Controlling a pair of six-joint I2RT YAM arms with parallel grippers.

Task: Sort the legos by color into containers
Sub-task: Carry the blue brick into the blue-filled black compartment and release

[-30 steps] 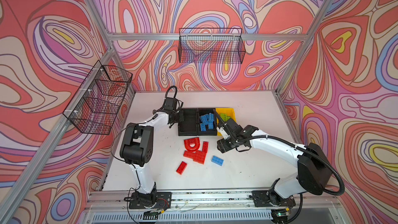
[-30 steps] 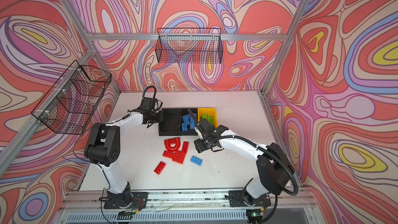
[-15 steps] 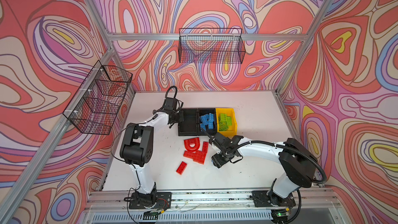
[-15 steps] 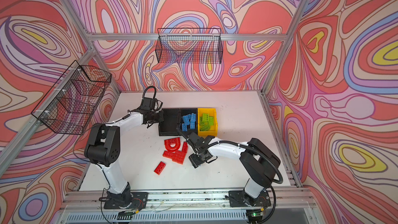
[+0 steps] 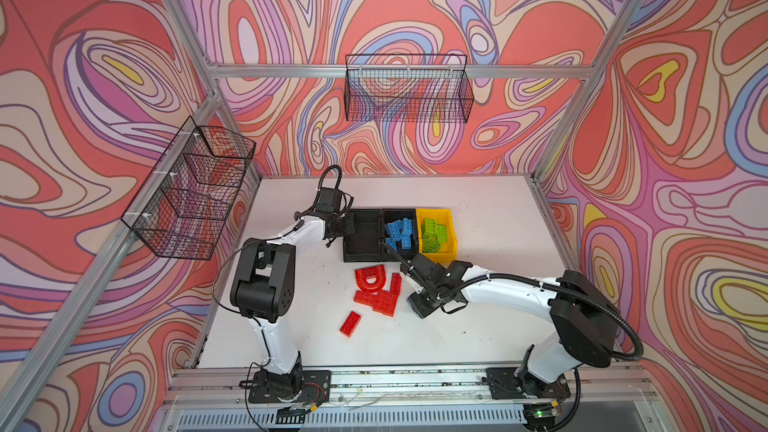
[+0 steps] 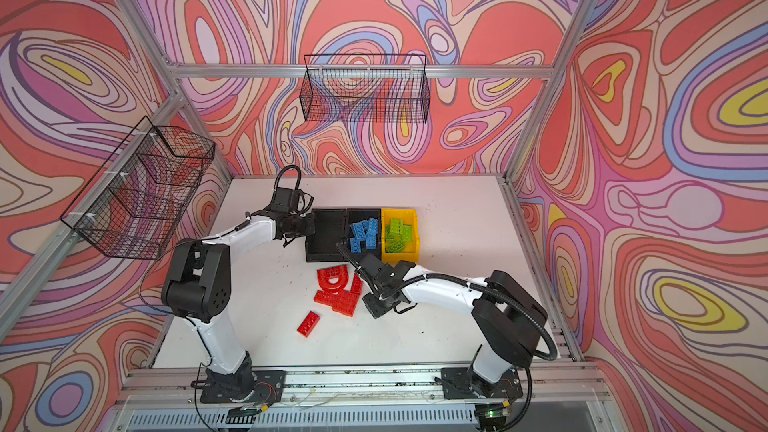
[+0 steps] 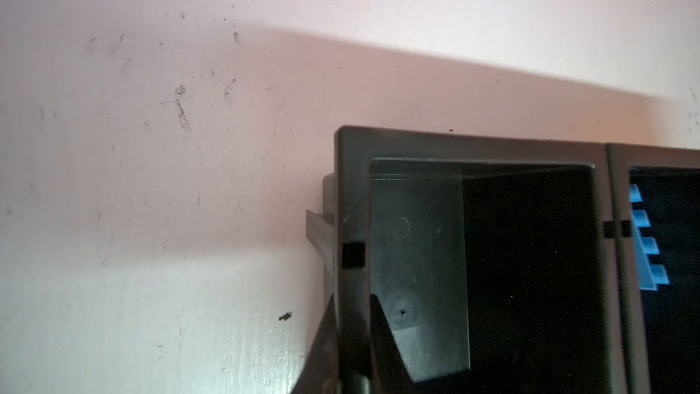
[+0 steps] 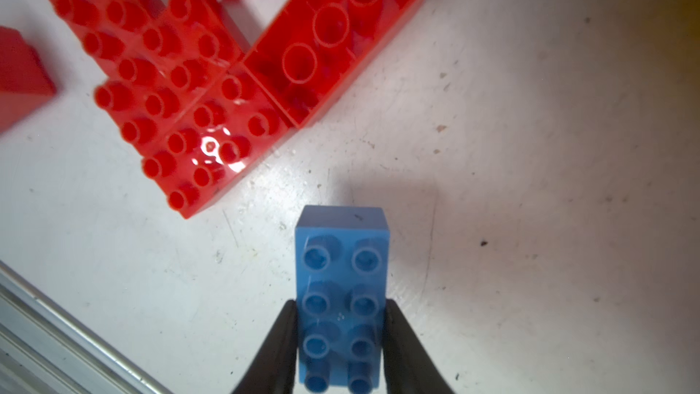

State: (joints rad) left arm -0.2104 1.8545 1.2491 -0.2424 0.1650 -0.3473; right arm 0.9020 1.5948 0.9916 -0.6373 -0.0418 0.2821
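**Left to right.** Left jaws clamped on the outer end wall of the empty black plastic bin, apparently steadying the row. Red studded plastic bricks lie unsorted on the white surface. Right jaws are closed on the long sides of a blue studded brick just beside the red pile: the pick-up step. Next, probably: lift clear and carry it over the rim of the middle black bin. Open room lies to the right.
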